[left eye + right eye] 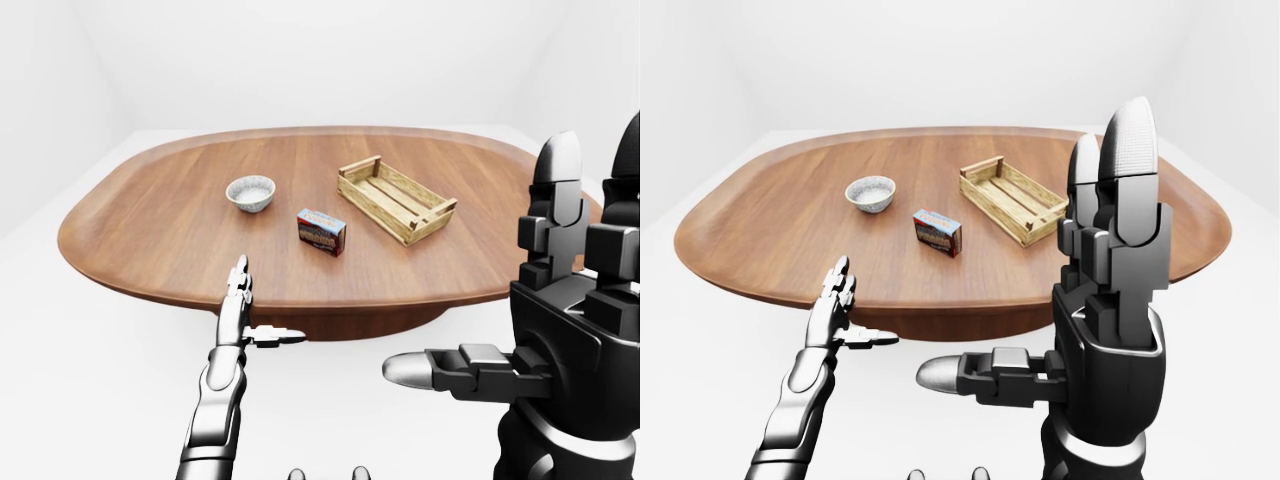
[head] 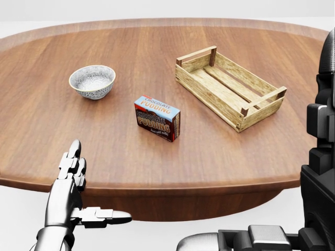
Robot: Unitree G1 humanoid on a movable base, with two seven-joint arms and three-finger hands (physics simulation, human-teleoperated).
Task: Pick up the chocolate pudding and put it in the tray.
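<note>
right hand [image 2: 314,172] cropped at head view's edge, table [image 2: 157,172] ends cropped

Both the left hand [image 2: 70,193] and right hand [image 1: 1105,300] are raised with fingers spread (nothing held)

Glossy wooden table [image 2: 220,157]; rough slatted-wood tray [image 2: 230,86].

Plenty of bare wood on the oval brown wooden table [image 2: 47,130] around the red and blue chocolate pudding box [image 2: 157,117], so it's reachable from every side. The patterned grey ceramic bowl [image 2: 92,81] sits off to its upper left, well apart. The slatted light wooden tray [image 2: 230,88] at upper right is open-topped, with a bare strip of table between it and the box.
</note>
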